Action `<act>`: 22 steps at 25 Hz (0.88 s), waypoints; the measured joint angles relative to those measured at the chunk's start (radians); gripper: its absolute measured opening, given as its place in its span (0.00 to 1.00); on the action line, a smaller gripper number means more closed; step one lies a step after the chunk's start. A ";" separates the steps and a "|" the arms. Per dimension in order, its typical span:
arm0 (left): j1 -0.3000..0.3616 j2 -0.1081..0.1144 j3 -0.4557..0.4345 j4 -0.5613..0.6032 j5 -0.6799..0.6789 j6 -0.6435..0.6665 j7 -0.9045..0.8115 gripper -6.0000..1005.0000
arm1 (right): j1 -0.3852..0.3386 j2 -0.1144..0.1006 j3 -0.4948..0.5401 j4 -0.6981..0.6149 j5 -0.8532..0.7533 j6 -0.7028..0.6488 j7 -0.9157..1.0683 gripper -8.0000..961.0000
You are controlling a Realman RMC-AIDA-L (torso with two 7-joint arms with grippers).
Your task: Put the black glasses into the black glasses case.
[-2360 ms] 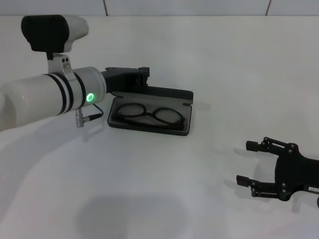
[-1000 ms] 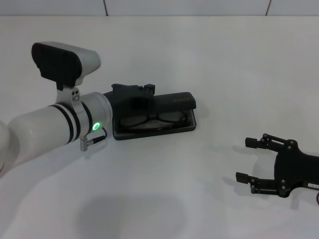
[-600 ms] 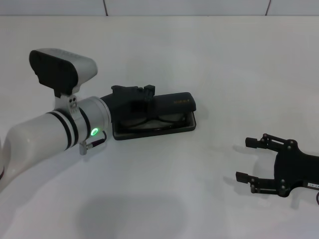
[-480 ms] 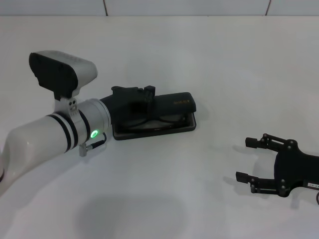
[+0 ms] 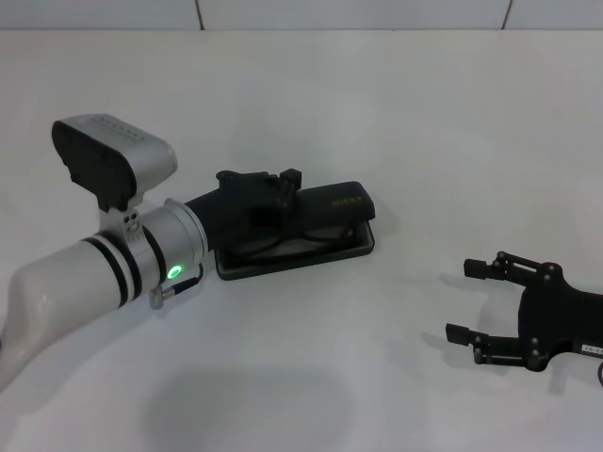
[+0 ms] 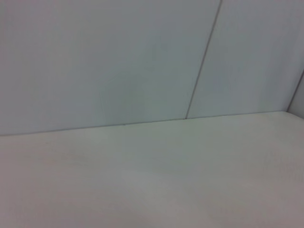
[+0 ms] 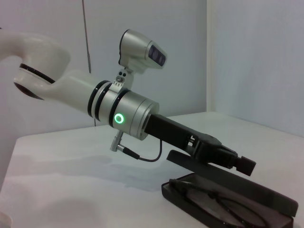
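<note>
In the lower right of the head view, the right gripper (image 5: 468,303) has its two black fingers spread wide, with nothing between them; it is held just above the white table (image 5: 396,122), well apart from the case.

At mid-frame, left of centre, the left gripper (image 5: 283,185) reaches in from the lower left on its white arm and sits against the lid of the black glasses case (image 5: 311,231). Its fingers are closed. In the right wrist view the left gripper (image 7: 237,161) lies on top of the lid, which slants down over the tray (image 7: 180,194), leaving a gap at the front.

The black glasses (image 5: 301,240) lie inside the case on the grey lining; part of the frame shows through the gap under the lid. In the right wrist view the black glasses (image 7: 223,206) sit flat in the tray with the lenses side by side.

Small orange lettering (image 5: 346,200) is printed on the lid near its right end; the characters cannot be read. A green ring light (image 5: 174,272) glows on the left wrist.

The left wrist view shows only the table surface and a pale wall (image 6: 118,61) beyond.
</note>
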 joint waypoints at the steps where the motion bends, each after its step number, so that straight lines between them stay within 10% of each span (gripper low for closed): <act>1: 0.001 0.000 0.000 -0.007 -0.014 0.008 0.026 0.01 | 0.000 0.000 0.000 0.000 0.000 0.000 0.000 0.86; 22: -0.020 -0.002 0.000 -0.190 -0.271 0.193 0.345 0.01 | 0.002 0.000 0.000 0.002 0.000 -0.010 0.003 0.86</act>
